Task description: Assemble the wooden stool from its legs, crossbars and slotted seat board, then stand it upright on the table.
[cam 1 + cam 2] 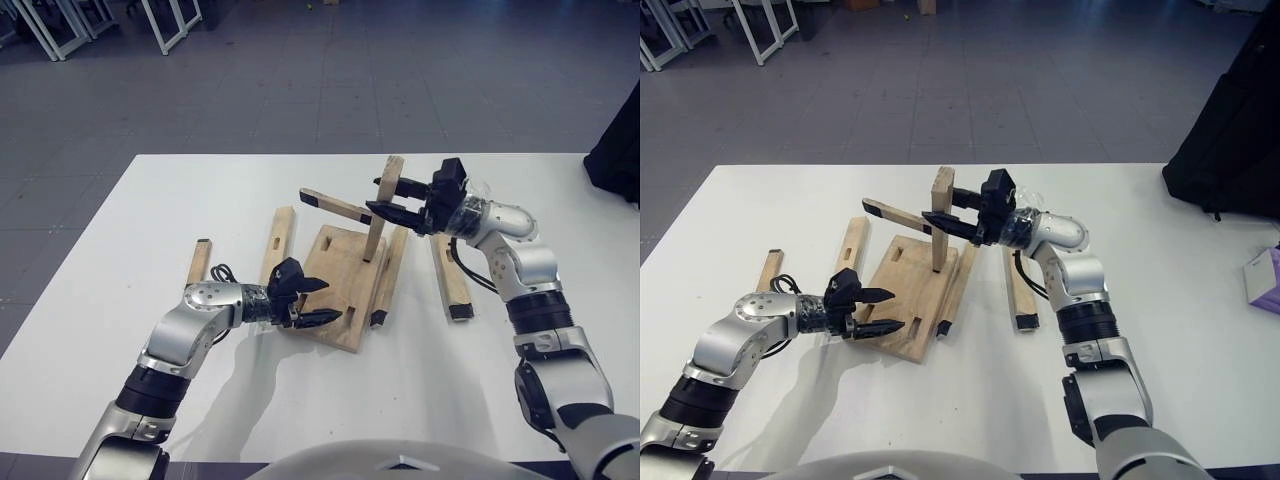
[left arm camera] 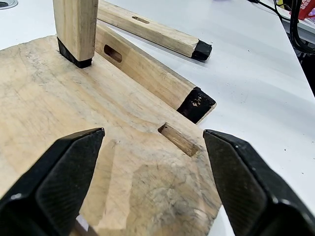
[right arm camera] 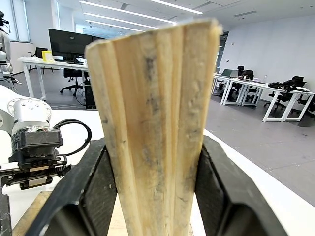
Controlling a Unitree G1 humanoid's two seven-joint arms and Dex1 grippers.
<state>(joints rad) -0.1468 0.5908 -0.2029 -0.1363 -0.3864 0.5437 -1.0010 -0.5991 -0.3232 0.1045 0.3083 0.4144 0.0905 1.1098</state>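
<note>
Pale black-tipped wooden leg [image 1: 376,228] is clamped upright by right gripper [image 1: 392,209], likely for slotting into flat wooden seat board [image 1: 335,262]; left gripper [image 1: 326,300] is held open, probably to steady it.

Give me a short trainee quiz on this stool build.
1. True or false: the left claw is open over the seat board's near edge.
2. The right claw grips: A) the upright leg; B) a hammer; C) the seat board.
3. Fill in: the crossbar juts from the upright leg toward the robot's ____.
Key: 1 true; 2 A; 3 left.
</note>
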